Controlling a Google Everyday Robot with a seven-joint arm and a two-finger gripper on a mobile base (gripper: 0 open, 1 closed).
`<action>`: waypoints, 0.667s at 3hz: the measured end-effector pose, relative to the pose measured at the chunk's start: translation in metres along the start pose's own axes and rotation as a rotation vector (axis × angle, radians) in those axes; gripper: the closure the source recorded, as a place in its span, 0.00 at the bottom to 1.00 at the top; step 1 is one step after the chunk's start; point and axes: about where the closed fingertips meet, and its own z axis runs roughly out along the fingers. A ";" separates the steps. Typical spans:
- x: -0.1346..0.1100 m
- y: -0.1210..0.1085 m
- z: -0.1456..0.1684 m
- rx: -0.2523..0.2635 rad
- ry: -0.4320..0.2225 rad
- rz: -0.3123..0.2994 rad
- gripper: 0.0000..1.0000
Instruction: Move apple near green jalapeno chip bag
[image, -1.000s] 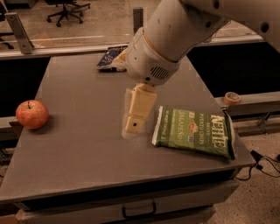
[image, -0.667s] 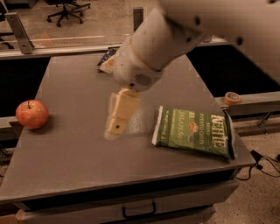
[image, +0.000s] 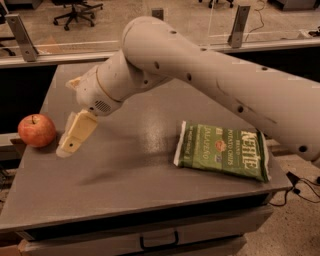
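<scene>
The apple (image: 36, 130) is red-orange with a short dark stem and sits at the left edge of the grey table (image: 135, 175). The green jalapeno chip bag (image: 222, 151) lies flat on the right side of the table, with its white "Kettle" lettering facing up. My gripper (image: 75, 135) hangs from the large white arm (image: 200, 75), just above the table. It is a short way to the right of the apple and does not touch it. The bag is far to the gripper's right.
The table's left edge runs right by the apple, and its front edge is near the camera with a drawer handle (image: 157, 242) below. A railing with metal posts (image: 239, 25) stands behind the table. An office chair (image: 75, 10) is on the floor beyond.
The arm has swung left across the table. The gripper moved from the middle, near the bag, to just right of the apple. The apple and the bag have not moved.
</scene>
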 end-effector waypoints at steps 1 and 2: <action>-0.008 -0.022 0.039 0.020 -0.072 0.066 0.00; -0.010 -0.031 0.065 0.013 -0.091 0.159 0.00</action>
